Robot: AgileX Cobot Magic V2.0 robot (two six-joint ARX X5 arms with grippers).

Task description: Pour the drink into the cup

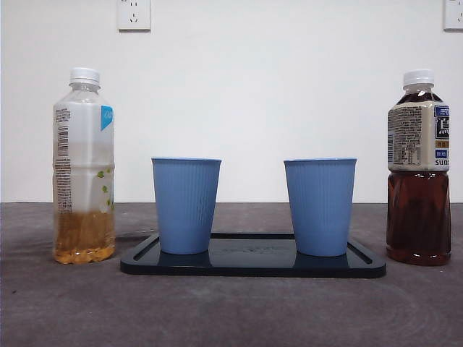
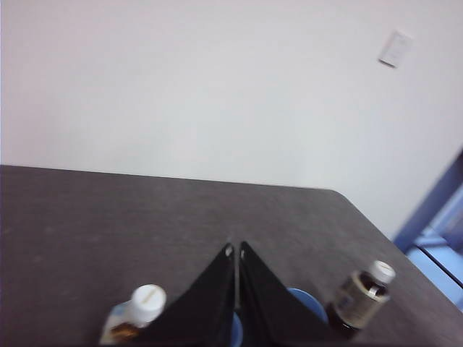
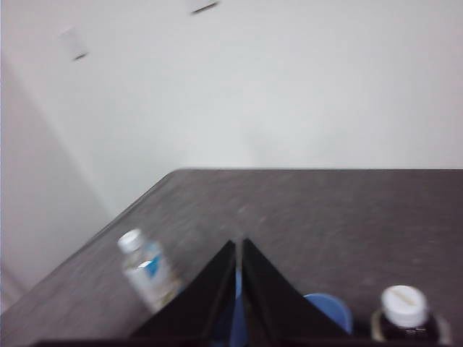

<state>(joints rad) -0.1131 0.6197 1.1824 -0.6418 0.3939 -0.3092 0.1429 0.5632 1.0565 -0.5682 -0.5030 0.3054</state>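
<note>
Two blue cups are seen standing upright on a dark tray (image 1: 253,269) at the front of the grey table (image 1: 65,311), the left cup (image 1: 186,205) and the right cup (image 1: 320,207) well apart from each other. Flanking the tray, off it and on the table itself, two capped bottles are seen: a pale bottle (image 1: 84,166) with amber liquid only in its lower part on one side, and a dark tea bottle (image 1: 419,170) filled nearly to the shoulder on the other. Behind them, a white wall with a socket (image 1: 134,14) is shown. No arm is caught in the front view at all.

From above, more is given. The left gripper (image 2: 235,249) is held high over the scene, its two black jaws pressed together with only a hairline between them, nothing held. Beneath it the white cap of the pale bottle (image 2: 141,307), a sliver of blue cup rim (image 2: 307,303) and the dark tea bottle (image 2: 362,293) are glimpsed, slightly blurred.

The right gripper (image 3: 239,246) is likewise raised, jaws closed tip to tip and empty. Below it the pale bottle (image 3: 148,271) appears smeared by blur, a cup rim (image 3: 329,307) is partly hidden, and the dark bottle's white cap (image 3: 404,303) is seen from the top.
</note>
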